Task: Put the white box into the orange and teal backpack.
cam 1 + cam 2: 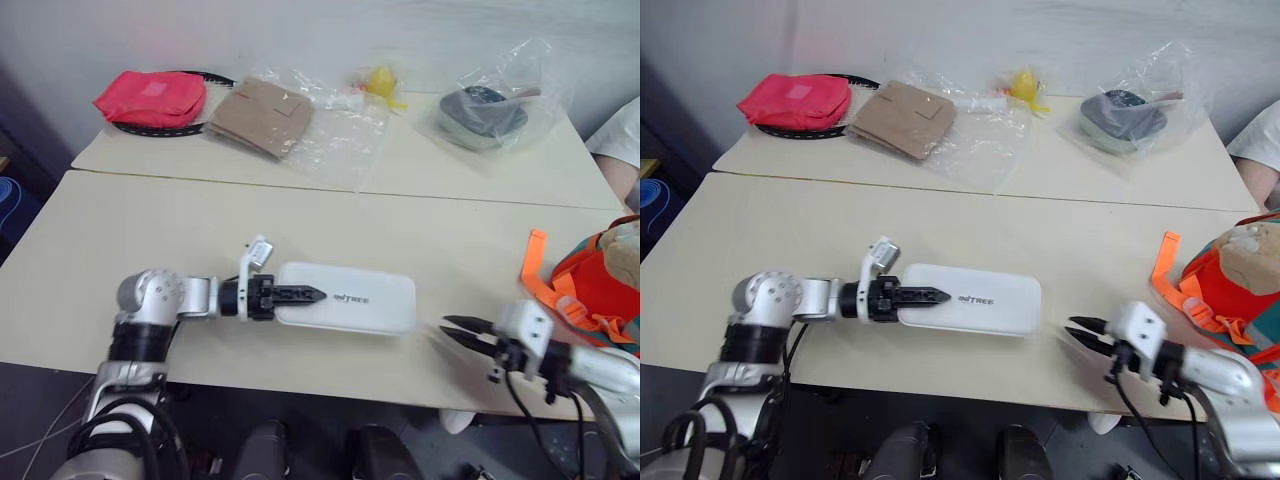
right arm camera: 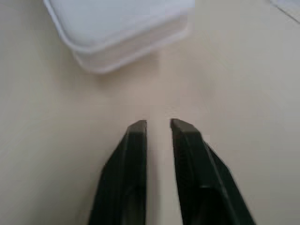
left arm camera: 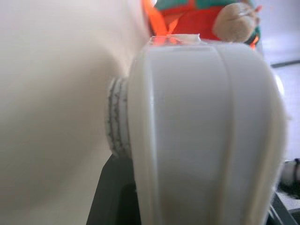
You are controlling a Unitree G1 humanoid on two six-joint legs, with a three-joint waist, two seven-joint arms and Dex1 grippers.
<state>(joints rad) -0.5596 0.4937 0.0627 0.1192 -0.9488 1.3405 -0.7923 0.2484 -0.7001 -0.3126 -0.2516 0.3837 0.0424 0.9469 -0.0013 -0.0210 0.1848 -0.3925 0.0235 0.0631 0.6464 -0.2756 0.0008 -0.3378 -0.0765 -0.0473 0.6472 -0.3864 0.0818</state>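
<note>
left eye view showed the white box [image 1: 345,298] just above the table [image 1: 120,250], its end between the left gripper [image 1: 300,295] fingers, apparently gripped. right gripper [image 2: 158,125] slightly parted, empty. backpack [image 1: 600,285] well apart. box looked stiff, glossy, likely slippery; best gripped across an end.

A broad bare stretch of the table [image 1: 150,220] is left open across its middle, from the left edge to the backpack [image 1: 600,285] at the right edge. Near the front edge that stretch is blocked by the box [image 1: 350,298], with the left gripper [image 1: 300,295] laid over its left end. A narrow bare gap is seen between the box and the right gripper [image 1: 462,330], whose fingers are slightly parted. The far edge is lined by a pouch [image 1: 150,97], bagged cardboard [image 1: 262,115] and a bagged dark object [image 1: 483,112].
</note>
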